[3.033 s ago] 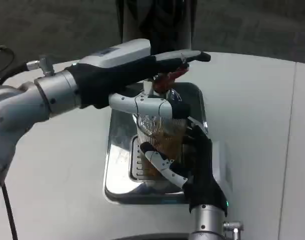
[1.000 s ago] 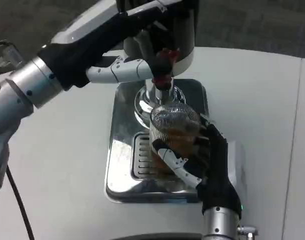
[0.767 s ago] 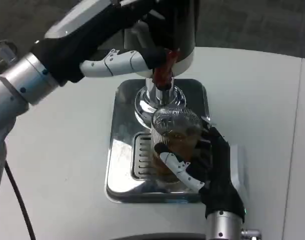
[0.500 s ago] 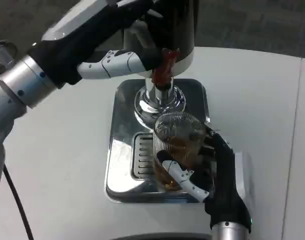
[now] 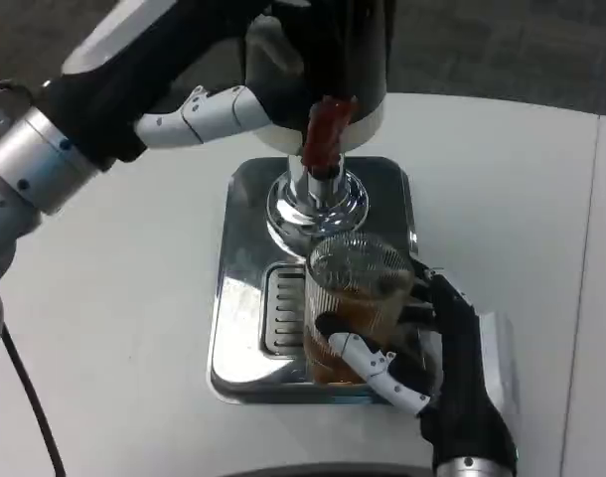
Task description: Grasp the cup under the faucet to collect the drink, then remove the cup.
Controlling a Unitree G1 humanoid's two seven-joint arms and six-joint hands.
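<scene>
Head view: the right hand (image 5: 437,348) wraps the ribbed clear cup (image 5: 351,303) from its 4 o'clock side, fingers (image 5: 378,366) curled across the lower wall, gripping it. The cup stands over the grille of the steel drip tray (image 5: 238,298), just toward 6 o'clock of the faucet (image 5: 318,189). It is partly full of brown drink, so I judge it fairly heavy, rigid, slick if wet and easy to spill; a mid-to-low grip around the wall, kept upright, suits it.

The left hand (image 5: 209,109) hovers at 10 o'clock of the red tap lever (image 5: 323,129), fingers spread, holding nothing.

Against the picture three seconds ago, the left hand has left the lever, and the cup has come out from beneath the spout toward the robot.
</scene>
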